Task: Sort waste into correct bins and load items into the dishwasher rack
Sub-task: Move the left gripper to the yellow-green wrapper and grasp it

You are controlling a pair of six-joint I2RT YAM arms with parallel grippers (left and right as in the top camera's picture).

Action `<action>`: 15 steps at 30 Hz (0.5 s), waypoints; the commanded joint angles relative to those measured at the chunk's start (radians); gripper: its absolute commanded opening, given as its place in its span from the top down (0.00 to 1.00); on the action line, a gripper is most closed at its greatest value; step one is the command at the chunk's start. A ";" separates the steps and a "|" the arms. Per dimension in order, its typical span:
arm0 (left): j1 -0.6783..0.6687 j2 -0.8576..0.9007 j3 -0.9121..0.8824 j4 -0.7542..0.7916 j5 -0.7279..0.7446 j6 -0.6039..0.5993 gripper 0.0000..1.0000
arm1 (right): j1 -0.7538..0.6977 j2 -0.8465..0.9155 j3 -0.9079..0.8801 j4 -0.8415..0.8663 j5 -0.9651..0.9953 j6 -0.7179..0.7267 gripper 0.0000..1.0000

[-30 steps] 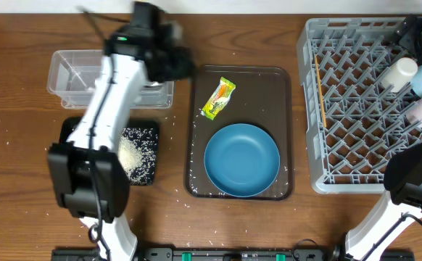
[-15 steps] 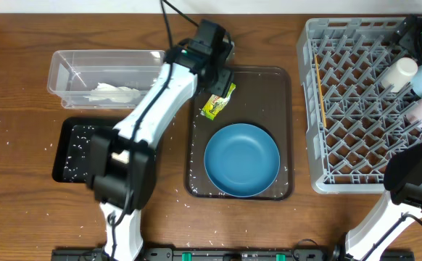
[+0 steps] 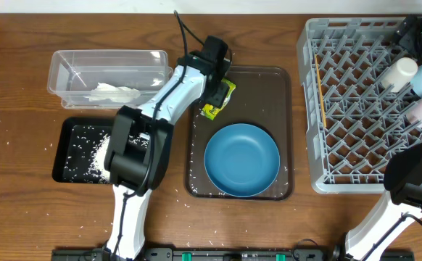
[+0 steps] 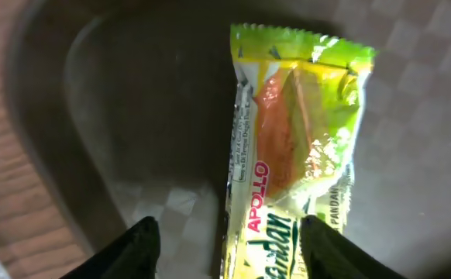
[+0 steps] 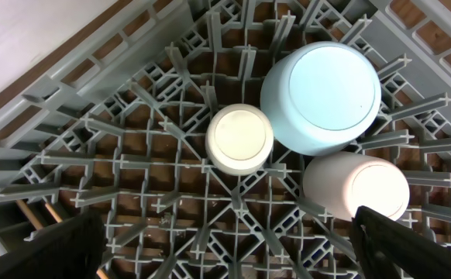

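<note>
My left pincer (image 4: 229,260): fingers apart, empty, straddling the lower end of the wrapper (image 4: 295,147), which lies flat on the brown tray (image 3: 280,80) just beneath me. Done, I judge: tissue (image 3: 113,93) in clear tub (image 3: 66,61), rice (image 3: 95,145) in black tray (image 3: 57,156), cups (image 5: 239,138) and bowl (image 5: 321,97) in rack (image 3: 341,181). Left: wrapper, blue dish (image 3: 241,159).

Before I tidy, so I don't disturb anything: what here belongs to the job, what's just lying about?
Job: wrapper, tissue, rice, clear tub, black tray, blue dish, cups, bowl, chopstick, rack.
Lying about: brown serving tray.
</note>
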 commanded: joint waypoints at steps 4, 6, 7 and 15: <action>0.004 0.025 -0.004 0.007 0.037 0.010 0.45 | 0.003 -0.004 0.008 0.001 0.007 0.016 0.01; 0.004 0.025 -0.004 0.008 0.037 0.010 0.50 | 0.003 -0.004 0.008 0.000 0.007 0.016 0.01; 0.004 0.025 -0.004 0.008 0.036 0.010 0.51 | 0.003 -0.004 0.008 0.001 0.007 0.016 0.01; 0.004 0.026 -0.014 0.009 0.036 0.011 0.58 | 0.003 -0.004 0.008 0.000 0.007 0.016 0.01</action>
